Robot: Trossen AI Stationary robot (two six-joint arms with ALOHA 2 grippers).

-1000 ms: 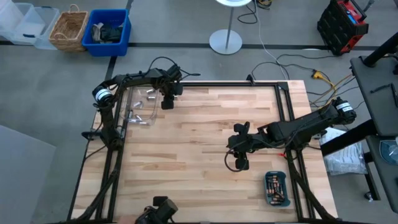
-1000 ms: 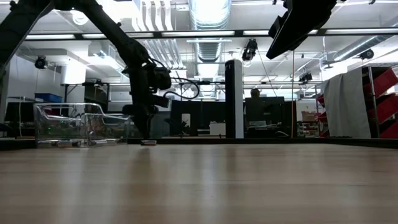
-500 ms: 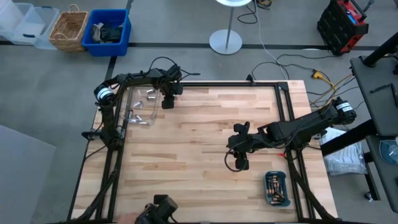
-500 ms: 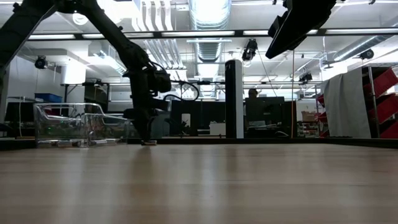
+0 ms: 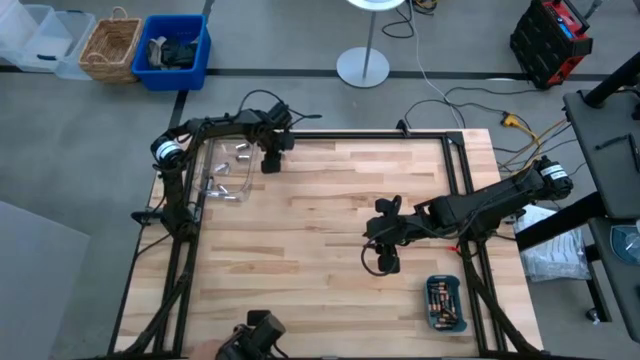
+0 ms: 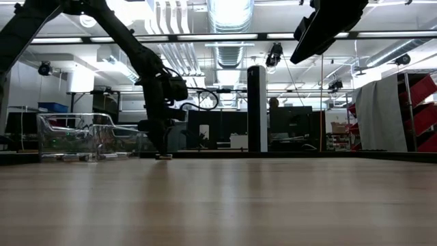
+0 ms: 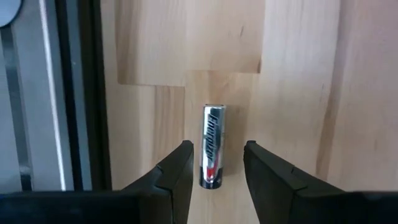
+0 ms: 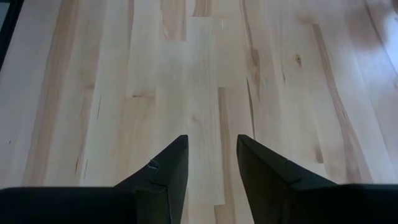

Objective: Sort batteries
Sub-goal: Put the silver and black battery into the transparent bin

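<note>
One battery [image 7: 212, 144], silvery with a dark label, lies flat on the wooden table [image 5: 320, 220] near its far left corner; the low view shows it as a small shape [image 6: 162, 156]. My left gripper [image 7: 217, 163] [image 5: 268, 160] points down over it, open. Its fingers stand on either side of the battery's near end, with a gap on each side. Beside it stands the clear plastic box [image 5: 228, 172] with a few batteries [image 5: 232, 195] inside. My right gripper [image 8: 212, 163] [image 5: 385, 262] hangs open over bare wood, right of the table's middle.
A teal tray [image 5: 445, 303] holding several batteries sits at the table's near right corner. The table's black frame rail [image 7: 81, 93] runs close beside the lone battery. Bare wood lies between the two arms.
My left gripper has lowered slightly toward the lone battery, its fingers still open. The battery has stayed where it was.
</note>
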